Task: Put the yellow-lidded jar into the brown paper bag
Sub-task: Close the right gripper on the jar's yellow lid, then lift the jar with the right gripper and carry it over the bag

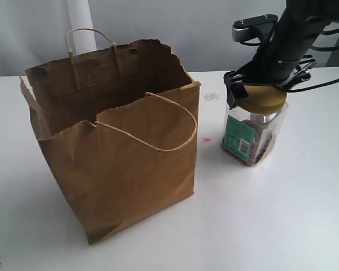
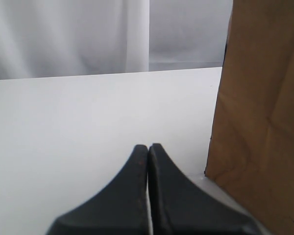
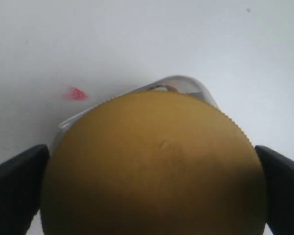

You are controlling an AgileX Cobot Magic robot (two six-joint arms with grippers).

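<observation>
The yellow-lidded jar (image 1: 250, 134) stands upright on the white table, right of the brown paper bag (image 1: 124, 164). My right gripper (image 1: 264, 90) comes down from above and is open around its mustard lid (image 3: 152, 161), with a black finger (image 3: 14, 188) at each side of the rim. The bag stands open, its ragged top rim up and its cord handles loose. In the left wrist view the bag's side wall (image 2: 259, 122) is close beside my left gripper (image 2: 148, 149), which is shut on nothing well above the table. The exterior view does not show the left gripper.
A small red mark (image 1: 206, 139) sits on the white table (image 1: 282, 214) between bag and jar. A pale curtain and a grey wall lie behind the table's far edge. Cables trail from the right arm at the upper right.
</observation>
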